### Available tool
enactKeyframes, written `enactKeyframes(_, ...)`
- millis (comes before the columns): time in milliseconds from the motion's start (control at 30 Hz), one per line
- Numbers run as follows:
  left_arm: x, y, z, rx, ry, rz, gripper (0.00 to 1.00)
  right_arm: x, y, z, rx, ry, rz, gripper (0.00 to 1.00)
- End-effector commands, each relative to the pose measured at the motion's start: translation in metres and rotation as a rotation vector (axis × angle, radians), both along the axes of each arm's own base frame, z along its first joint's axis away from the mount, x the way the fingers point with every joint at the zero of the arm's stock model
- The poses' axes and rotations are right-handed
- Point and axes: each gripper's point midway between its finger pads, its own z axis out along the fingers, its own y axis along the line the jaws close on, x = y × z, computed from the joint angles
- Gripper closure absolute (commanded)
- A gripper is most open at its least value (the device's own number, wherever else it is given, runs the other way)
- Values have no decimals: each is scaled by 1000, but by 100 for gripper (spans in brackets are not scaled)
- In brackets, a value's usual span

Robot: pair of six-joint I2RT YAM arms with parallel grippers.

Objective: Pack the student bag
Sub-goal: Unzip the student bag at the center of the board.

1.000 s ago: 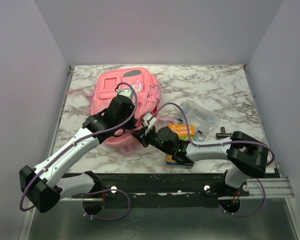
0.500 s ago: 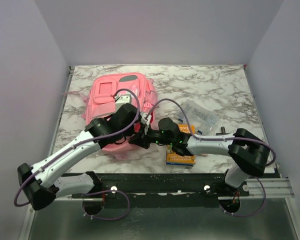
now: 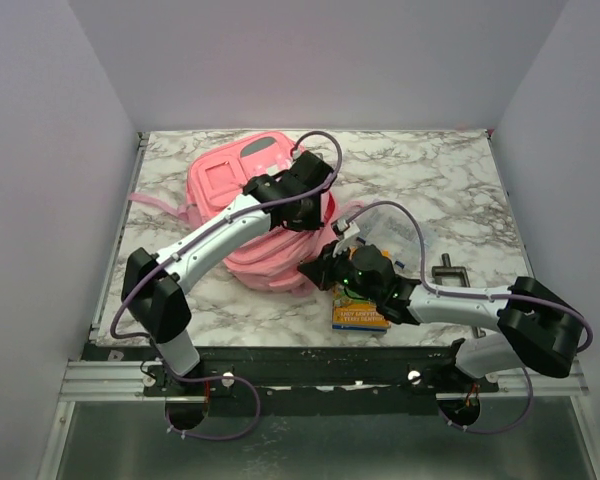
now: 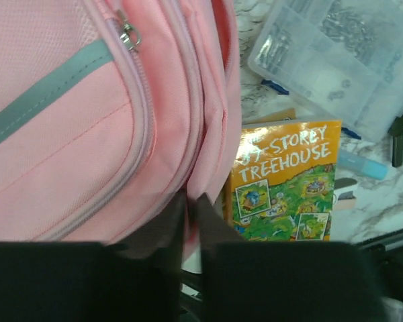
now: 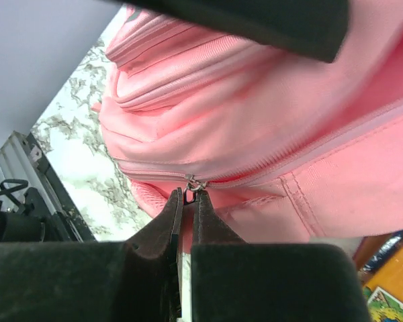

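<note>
My right claw (image 5: 187,194) is pinched shut on the zipper pull (image 5: 196,182) — to draw it open, I judge. My left claw (image 4: 191,201) clamps the student bag (image 4: 87,134) at its right edge — bracing it.

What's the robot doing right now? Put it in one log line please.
student bag: lying on table | left gripper: shut on its edge | right gripper: shut on zipper pull | book: beside bag, unpacked
</note>
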Motion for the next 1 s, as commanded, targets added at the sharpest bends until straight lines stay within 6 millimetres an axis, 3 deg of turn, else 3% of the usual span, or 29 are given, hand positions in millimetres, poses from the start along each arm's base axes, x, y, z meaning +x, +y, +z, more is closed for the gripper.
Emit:
enactKeyframes(0,10,-8,41,-137,-92,-185,61,1,-19,-29,-76,67,-17,100)
enactKeyframes(100,0,24,44,-63,-154,-222,27,10,-26,-27,-67,74,-34,100)
enactKeyframes(167,-2,48,42,16,-184,-200,19,17,-33,-32,-66,79,-55,99)
enactKeyframes(267,-12,73,31,43,-136,-142,18,21,-32,-42,-45,167,-34,99)
enactKeyframes(333,-29,74,17,-28,-86,-125,18,15,-26,-46,-25,259,2,99)
enactKeyframes(467,-55,81,-6,-199,-119,-47,14,-22,-3,-52,26,441,173,100)
enactKeyframes(600,-59,101,-41,-291,-93,111,9,-38,-5,-60,-2,535,165,90)
enactKeyframes(700,-56,93,-63,-355,-83,121,13,-34,-15,-72,-47,558,92,84)
enactKeyframes(867,-44,71,-60,-451,-94,80,17,-53,9,-72,-40,601,165,82)
enactKeyframes(967,-43,70,-69,-442,-83,81,18,-59,19,-70,23,652,181,80)
